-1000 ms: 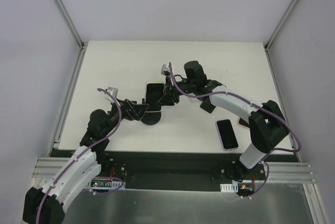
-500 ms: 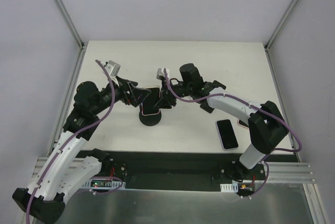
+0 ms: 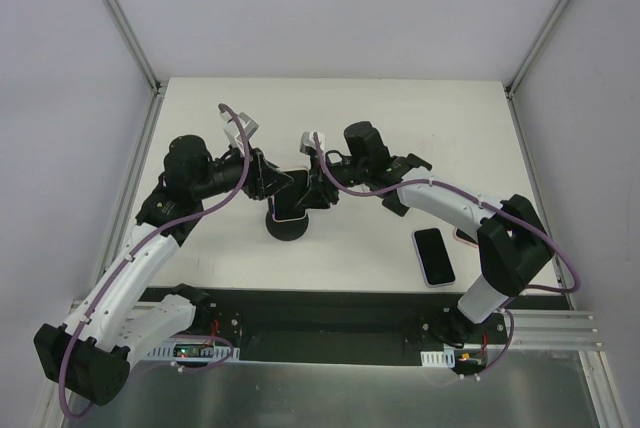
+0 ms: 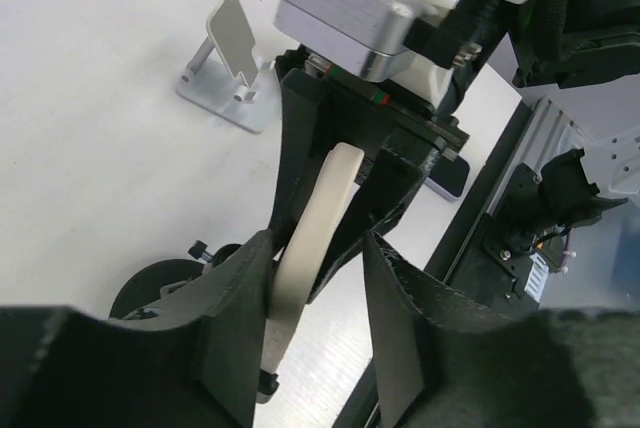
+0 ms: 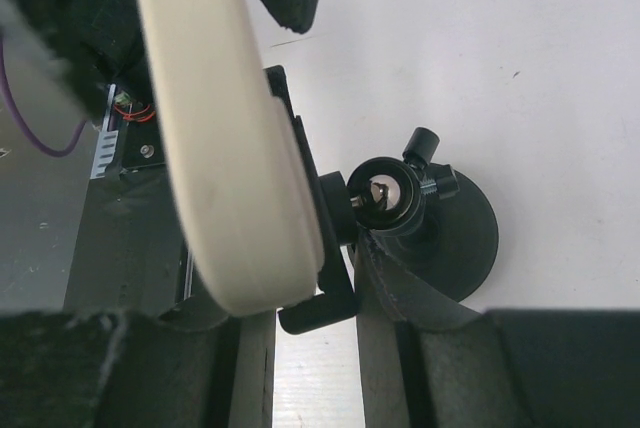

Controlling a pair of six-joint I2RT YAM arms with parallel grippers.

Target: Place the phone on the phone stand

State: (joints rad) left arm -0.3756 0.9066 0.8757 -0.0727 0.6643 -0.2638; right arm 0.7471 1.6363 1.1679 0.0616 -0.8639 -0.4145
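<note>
At frame centre, the right end effector (image 3: 312,193) is apparently gripping the phone (image 3: 290,195) over the stand (image 3: 288,228), the left end effector (image 3: 268,180) is partly closed around it, and seating is seemingly proceeding, needing square alignment before release.

Quick colour rundown. The phone (image 4: 318,210) wears a plain cream, off-white case, no pattern. The phone stand (image 3: 288,229) is matte black all over. My left tool (image 3: 270,181) and right tool (image 3: 318,188) are black too, on white arms (image 3: 440,195) with black joints and purple cables (image 3: 573,276). The counter (image 3: 230,128) is plain white. The spare phone (image 3: 434,255) has a black screen with a pale rim, and the little folding stand (image 4: 228,66) is silver.
</note>
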